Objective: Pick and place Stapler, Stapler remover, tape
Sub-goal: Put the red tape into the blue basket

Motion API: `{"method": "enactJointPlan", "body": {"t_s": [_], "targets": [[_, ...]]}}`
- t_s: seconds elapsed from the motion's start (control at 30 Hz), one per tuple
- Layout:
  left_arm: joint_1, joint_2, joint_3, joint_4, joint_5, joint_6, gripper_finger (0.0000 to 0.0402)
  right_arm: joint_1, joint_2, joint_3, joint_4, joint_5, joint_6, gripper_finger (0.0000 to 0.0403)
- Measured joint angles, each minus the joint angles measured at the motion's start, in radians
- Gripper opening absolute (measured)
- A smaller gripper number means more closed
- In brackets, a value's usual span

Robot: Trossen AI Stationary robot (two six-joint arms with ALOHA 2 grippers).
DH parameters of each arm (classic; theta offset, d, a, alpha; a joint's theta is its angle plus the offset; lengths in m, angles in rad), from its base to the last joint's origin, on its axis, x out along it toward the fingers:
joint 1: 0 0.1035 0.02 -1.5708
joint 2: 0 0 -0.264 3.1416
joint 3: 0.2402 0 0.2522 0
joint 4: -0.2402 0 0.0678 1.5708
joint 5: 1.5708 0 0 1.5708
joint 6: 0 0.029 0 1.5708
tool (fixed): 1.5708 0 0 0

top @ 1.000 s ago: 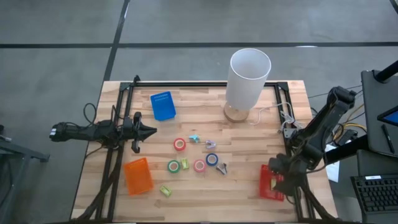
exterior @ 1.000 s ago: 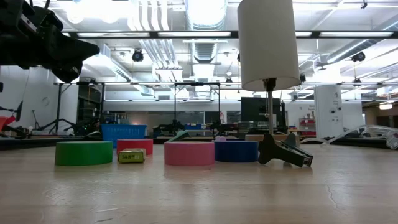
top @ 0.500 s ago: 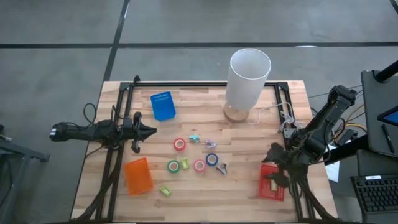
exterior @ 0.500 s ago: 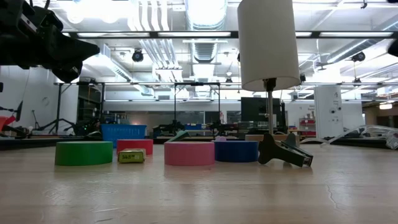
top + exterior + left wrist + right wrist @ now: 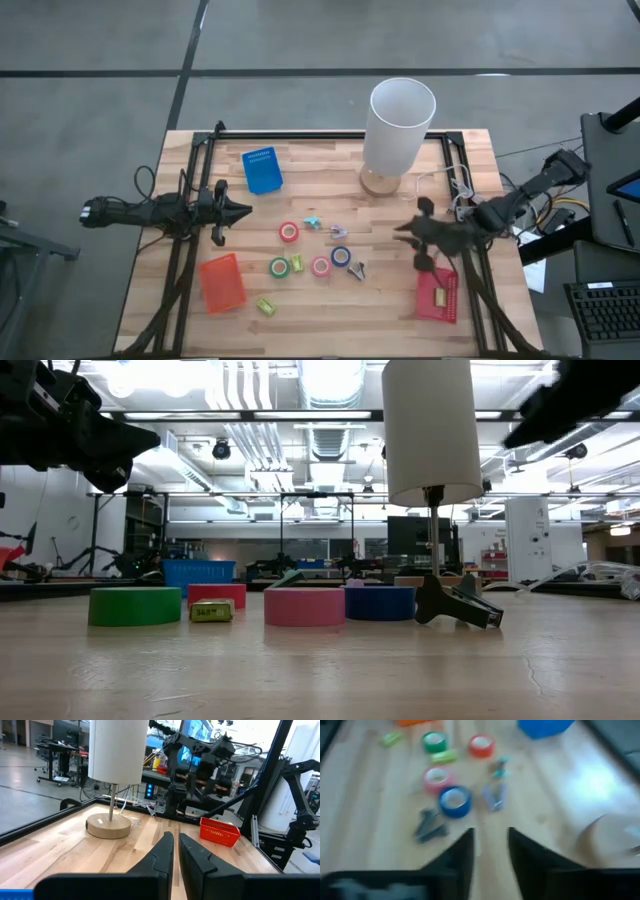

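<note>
Four tape rolls lie flat mid-table: red (image 5: pixel 289 232), green (image 5: pixel 279 267), pink (image 5: pixel 320 266) and blue (image 5: pixel 341 256). A dark stapler remover (image 5: pixel 356 270) lies just right of the blue roll. A small teal piece (image 5: pixel 313 222) and a lilac one (image 5: pixel 338 233) lie beyond the rolls; which of them is the stapler I cannot tell. My right gripper (image 5: pixel 412 238) hangs above the table, right of this group, tilted down toward it. Its fingers (image 5: pixel 462 852) are nearly shut and still closing, with nothing between them. My left gripper (image 5: pixel 240 211) waits shut and level at the table's left.
A red basket (image 5: pixel 437 295) stands near the front right corner, an orange one (image 5: pixel 221 282) at the front left, a blue one (image 5: pixel 262 170) at the far left. A white lamp (image 5: pixel 400 125) rises at the far middle. Two yellow-green blocks (image 5: pixel 296 264) (image 5: pixel 266 307) lie by the rolls.
My right gripper has left the spot over the red basket. It has swung up and toward the table's middle, rolling as it went, and now points at the tape rolls. It has come into the low view's top right corner. Nothing on the table has moved.
</note>
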Motion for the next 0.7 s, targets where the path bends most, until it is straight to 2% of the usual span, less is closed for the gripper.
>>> {"method": "enactJointPlan", "body": {"t_s": [0.07, 0.2, 0.3, 0.43, 0.7], "targets": [[0.000, 0.000, 0.000, 0.000, 0.000, 0.000, 0.0030, -0.076, -0.001, 0.000, 0.010, -0.022, -0.099, 0.0027], [0.000, 0.000, 0.000, 0.000, 0.000, 0.000, 0.0030, -0.213, -0.001, 0.000, 0.017, -0.108, -0.235, 0.0011], [0.000, 0.000, 0.000, 0.000, 0.000, 0.000, 0.0030, -0.277, -0.010, -0.003, 0.043, -0.131, -0.285, 0.0008], [0.000, 0.000, 0.000, 0.000, 0.000, 0.000, 0.0030, -0.311, -0.064, -0.009, 0.059, -0.159, -0.380, 0.0008], [0.000, 0.000, 0.000, 0.000, 0.000, 0.000, 0.0030, -0.328, -0.268, -0.078, 0.121, -0.216, -0.407, 0.0008]]}}
